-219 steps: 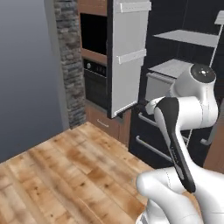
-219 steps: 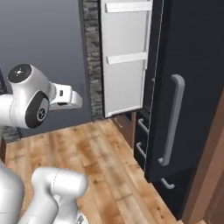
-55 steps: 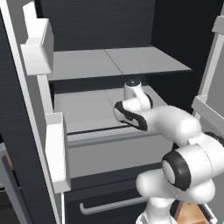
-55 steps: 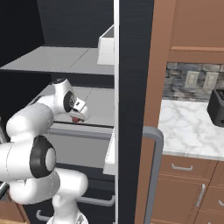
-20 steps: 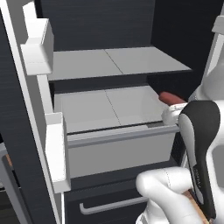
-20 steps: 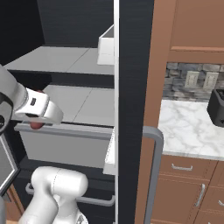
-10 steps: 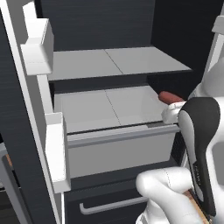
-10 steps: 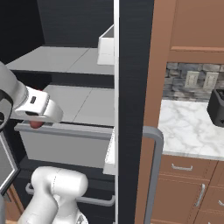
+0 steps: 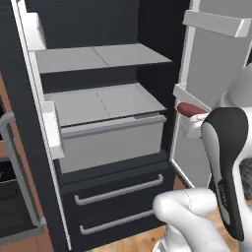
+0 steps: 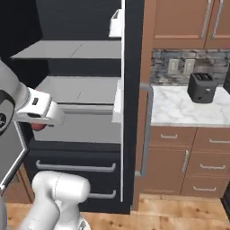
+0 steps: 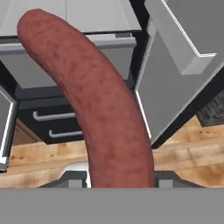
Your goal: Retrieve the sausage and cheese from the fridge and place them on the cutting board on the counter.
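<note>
**Mia:** When you looked from the left side, what was there?

**Ben:** First came the fridge (image 9: 103, 142), black, with both doors wide open. They were open so the arm could get inside. Grey shelves sat bare, and two drawers sat below them.

**Mia:** And further right?

**Ben:** The sausage (image 9: 191, 109) was out in front of the right door, held up in the air by the gripper (image 9: 193, 118). I think it was held there because it has to go to the board next.

**Mia:** How were the jaws?

**Ben:** Pinching the sausage. From the hand's camera the sausage (image 11: 94, 100) rose right up from between them, big, red-brown and bent.

**Mia:** What could you not see well?

**Ben:** The jaw tips were hidden under the sausage. From the right side, the white hand covered most of the sausage (image 10: 38, 126). Past the fridge was a kitchen counter (image 10: 179, 110) with a black toaster (image 10: 201, 88). I saw no cheese.
</note>
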